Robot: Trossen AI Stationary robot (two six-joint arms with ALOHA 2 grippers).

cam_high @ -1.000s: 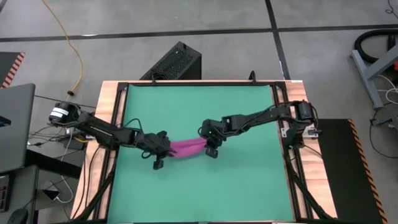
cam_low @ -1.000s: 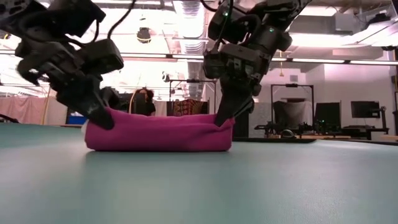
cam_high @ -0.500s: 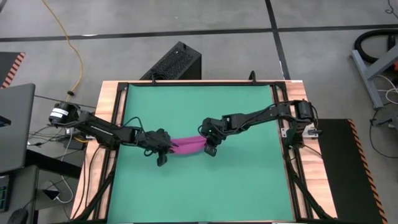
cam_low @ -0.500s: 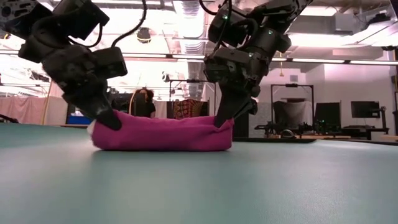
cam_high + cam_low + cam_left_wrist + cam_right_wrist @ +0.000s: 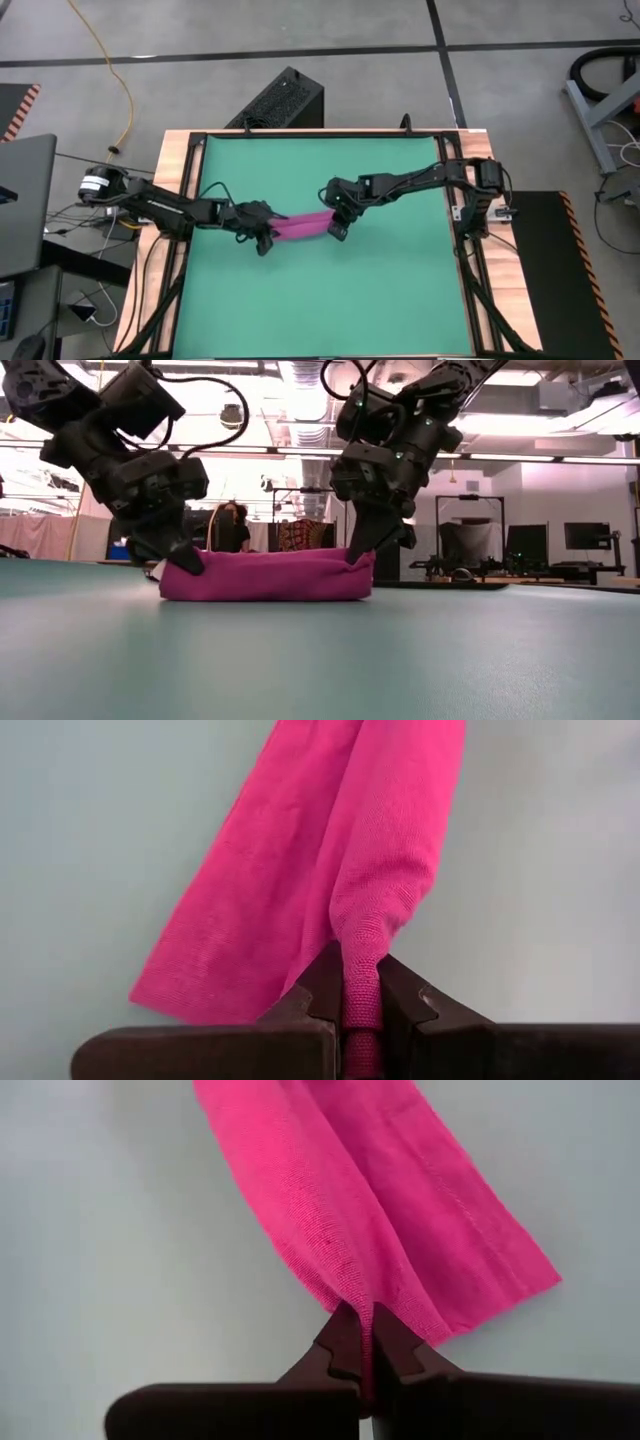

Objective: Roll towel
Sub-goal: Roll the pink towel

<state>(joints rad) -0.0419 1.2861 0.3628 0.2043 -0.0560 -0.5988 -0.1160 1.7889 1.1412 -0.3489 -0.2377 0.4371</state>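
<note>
the high view is evenly and softly lit from above, with no glare on the green mat (image 5: 320,290) and only faint, short shadows under the arms. the low view looks into bright ceiling lights (image 5: 300,400) that blow out much of the background in a pinkish haze; the arms read as dark shapes against it, and the near mat surface is soft and out of focus. both wrist views are bright and flat, the towel (image 5: 330,870) weave sharp, the dark fingers (image 5: 345,1345) nearest the lens slightly blurred.
</note>
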